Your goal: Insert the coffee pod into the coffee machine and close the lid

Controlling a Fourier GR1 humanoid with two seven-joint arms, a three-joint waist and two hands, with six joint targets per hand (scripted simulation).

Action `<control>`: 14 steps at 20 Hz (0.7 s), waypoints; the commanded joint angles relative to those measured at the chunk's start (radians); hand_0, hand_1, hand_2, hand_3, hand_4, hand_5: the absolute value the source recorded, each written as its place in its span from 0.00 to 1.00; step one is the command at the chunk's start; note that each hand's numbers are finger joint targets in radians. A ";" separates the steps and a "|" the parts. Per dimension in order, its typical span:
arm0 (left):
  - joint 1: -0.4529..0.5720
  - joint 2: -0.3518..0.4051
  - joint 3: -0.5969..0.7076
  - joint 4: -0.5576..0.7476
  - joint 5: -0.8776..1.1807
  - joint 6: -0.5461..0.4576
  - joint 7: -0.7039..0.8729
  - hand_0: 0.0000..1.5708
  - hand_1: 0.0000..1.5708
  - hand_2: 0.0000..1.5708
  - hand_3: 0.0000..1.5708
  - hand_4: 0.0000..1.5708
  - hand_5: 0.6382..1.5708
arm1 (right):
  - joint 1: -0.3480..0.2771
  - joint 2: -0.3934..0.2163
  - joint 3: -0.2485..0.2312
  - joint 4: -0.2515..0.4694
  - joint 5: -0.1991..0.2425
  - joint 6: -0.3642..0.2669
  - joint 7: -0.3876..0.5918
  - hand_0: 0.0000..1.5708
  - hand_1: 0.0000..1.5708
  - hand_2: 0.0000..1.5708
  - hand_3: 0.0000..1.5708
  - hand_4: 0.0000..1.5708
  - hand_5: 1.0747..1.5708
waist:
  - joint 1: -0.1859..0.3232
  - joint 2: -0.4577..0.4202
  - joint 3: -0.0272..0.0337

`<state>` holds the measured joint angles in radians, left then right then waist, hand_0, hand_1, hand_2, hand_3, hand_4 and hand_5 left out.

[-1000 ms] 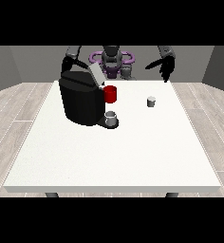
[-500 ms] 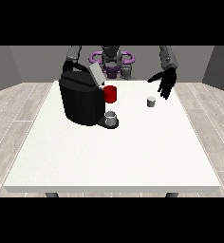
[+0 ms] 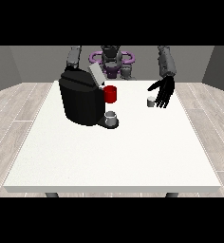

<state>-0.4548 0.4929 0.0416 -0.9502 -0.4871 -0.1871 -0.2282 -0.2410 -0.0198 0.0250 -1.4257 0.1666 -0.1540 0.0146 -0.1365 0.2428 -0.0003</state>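
A black coffee machine (image 3: 83,100) is sitting on the left half of a white table (image 3: 114,156), and everything here is placed relative to it. Its lid (image 3: 95,73) is standing tilted open at the top, apparently leaving the chamber ready to take a pod. Behind the machine, an arm is reaching down at the view's left, but the machine is hiding that hand, so whether it is released or clenched cannot be told. Touching the machine's right side is a red cup (image 3: 110,94), and just below that a small grey cup (image 3: 111,117) is resting on the machine's tray, likely waiting to catch coffee.

Well to the right of the machine, the coffee pod (image 3: 151,101), small and pale, is standing on the table by itself. The hand at the view's right (image 3: 163,91) is hanging just beside the pod on its far side from the machine, fingers spread and pointing down, grasping nothing; it seems to be lining up for a pick.

Compared with a second ago, this hand has been dropping lower and drawing closer to the pod, while the machine, cups and pod are staying put.
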 commanded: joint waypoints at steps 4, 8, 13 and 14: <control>-0.028 -0.036 -0.049 0.075 -0.143 0.157 -0.060 0.53 0.53 0.58 0.48 0.19 1.00 | -0.029 -0.006 0.003 0.055 0.031 -0.010 0.019 0.00 0.00 0.00 0.00 0.00 1.00 | 0.018 -0.004 -0.0001; -0.053 -0.061 -0.087 0.100 -0.216 0.196 -0.029 0.66 0.66 0.70 0.58 0.29 1.00 | 0.017 0.010 0.015 0.084 0.004 0.015 -0.046 0.00 0.00 0.00 0.00 0.00 1.00 | -0.012 -0.039 0.0003; -0.068 -0.006 -0.109 0.208 -0.283 0.164 -0.070 0.53 0.53 0.64 0.55 0.22 1.00 | 0.029 0.019 0.062 0.054 -0.002 -0.010 -0.017 0.00 0.00 0.00 0.00 0.00 1.00 | -0.031 -0.032 0.0000; -0.079 -0.017 -0.150 0.167 -0.316 0.156 -0.066 0.56 0.56 0.65 0.56 0.22 1.00 | -0.061 0.019 -0.011 0.121 -0.031 -0.017 -0.035 0.00 0.00 0.00 0.00 0.00 1.00 | 0.017 0.000 0.0005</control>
<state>-0.5159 0.4589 -0.0660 -0.8025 -0.7415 -0.0108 -0.2824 -0.2649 -0.0082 0.0358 -1.3477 0.1561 -0.1566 -0.0059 -0.1425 0.2314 -0.0001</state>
